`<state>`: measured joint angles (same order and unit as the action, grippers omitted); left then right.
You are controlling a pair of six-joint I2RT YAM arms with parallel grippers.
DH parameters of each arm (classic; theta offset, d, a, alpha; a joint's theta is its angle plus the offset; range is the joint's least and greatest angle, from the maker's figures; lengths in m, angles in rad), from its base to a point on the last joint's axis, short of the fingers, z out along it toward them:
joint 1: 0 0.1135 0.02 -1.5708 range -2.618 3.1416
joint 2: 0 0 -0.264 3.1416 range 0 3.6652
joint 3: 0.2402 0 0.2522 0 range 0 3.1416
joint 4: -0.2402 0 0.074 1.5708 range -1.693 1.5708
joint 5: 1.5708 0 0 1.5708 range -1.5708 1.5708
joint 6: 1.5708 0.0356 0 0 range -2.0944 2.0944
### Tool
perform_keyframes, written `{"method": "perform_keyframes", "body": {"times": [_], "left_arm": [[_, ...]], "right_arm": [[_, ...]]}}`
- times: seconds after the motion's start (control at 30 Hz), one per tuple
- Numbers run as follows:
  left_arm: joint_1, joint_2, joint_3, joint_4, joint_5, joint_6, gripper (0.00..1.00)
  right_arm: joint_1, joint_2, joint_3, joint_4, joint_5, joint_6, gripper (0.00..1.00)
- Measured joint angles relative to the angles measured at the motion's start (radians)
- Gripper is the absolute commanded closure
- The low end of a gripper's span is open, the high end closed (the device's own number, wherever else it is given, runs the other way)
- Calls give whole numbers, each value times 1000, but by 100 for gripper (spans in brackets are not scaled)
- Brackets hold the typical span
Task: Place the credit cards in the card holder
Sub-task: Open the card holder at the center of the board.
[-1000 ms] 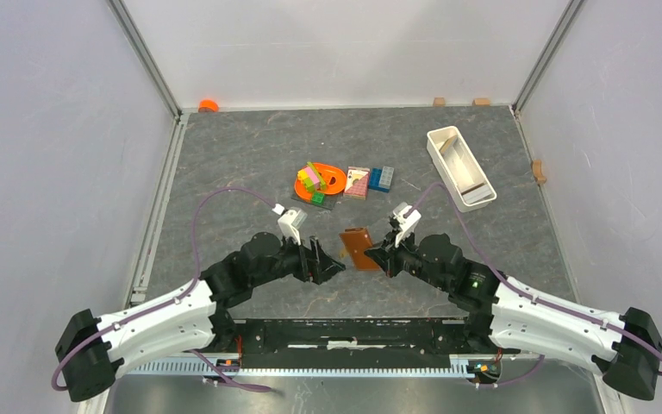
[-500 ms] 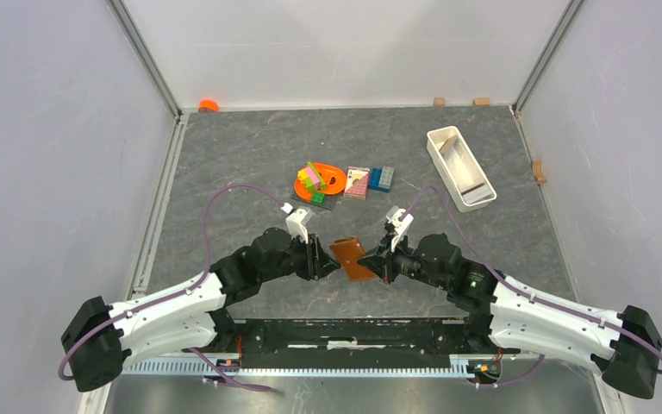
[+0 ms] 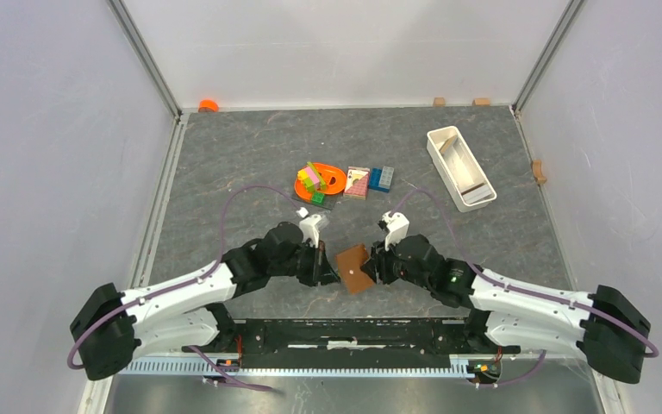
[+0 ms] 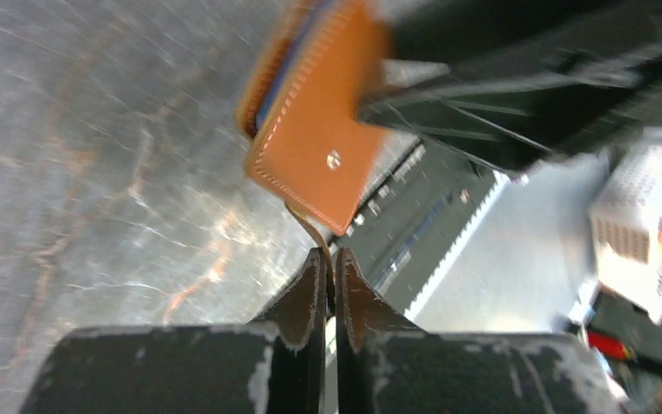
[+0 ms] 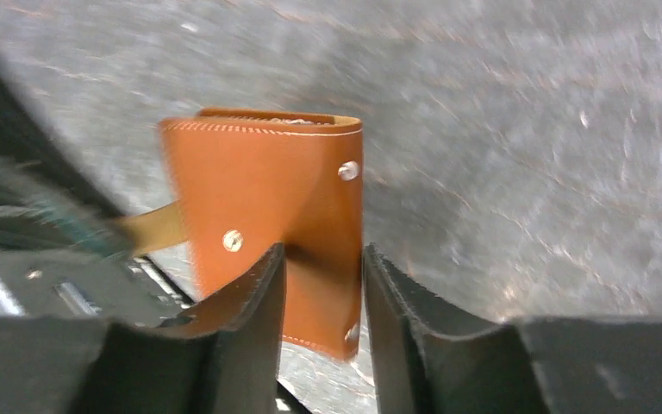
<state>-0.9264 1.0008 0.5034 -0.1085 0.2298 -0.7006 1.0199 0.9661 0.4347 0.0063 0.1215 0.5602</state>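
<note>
- Once clamped shut on the tan strap (image 4: 306,226) of the brown card holder (image 3: 355,268), took over with the left gripper (image 4: 328,252); eased the right gripper (image 5: 321,254), with jaws parted around its lower edge.
- Held it off the tabletop (image 3: 250,155) between both arms, seemingly for unfolding.
- Left toy bricks (image 3: 382,178) and white tray (image 3: 444,166) well apart, blocking nothing.

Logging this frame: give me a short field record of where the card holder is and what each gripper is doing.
card holder: brown leather, folded, held off the table between the two arms
left gripper: shut on the card holder's thin tan strap
right gripper: jaws apart, straddling the card holder's lower edge; contact unclear
cards: what looks like a blue card edge shows in the fold, blurred
far side of table: white tray, blue bricks, pink-and-white block
</note>
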Motion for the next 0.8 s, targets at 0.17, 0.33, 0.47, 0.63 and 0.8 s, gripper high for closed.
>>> {"method": "perform_keyframes", "body": {"times": [0.17,0.33,0.47,0.63,0.8], "left_arm": [[0,113,110,-97,183,12,98],[3,165,223,-190,299,59,98],[17,198,298,-249,344,109,98],[72,218,313,-354,336,160,98],[149,217,268,-411,285,164,98]], "right_arm": [[-8,46,-61,-68,76,22,13],[-8,-2,-88,-101,121,18,9],[-8,-87,-90,-109,152,13,9],[-10,-178,-93,-110,145,-7,13],[-10,-187,-128,-88,109,-7,28]]}}
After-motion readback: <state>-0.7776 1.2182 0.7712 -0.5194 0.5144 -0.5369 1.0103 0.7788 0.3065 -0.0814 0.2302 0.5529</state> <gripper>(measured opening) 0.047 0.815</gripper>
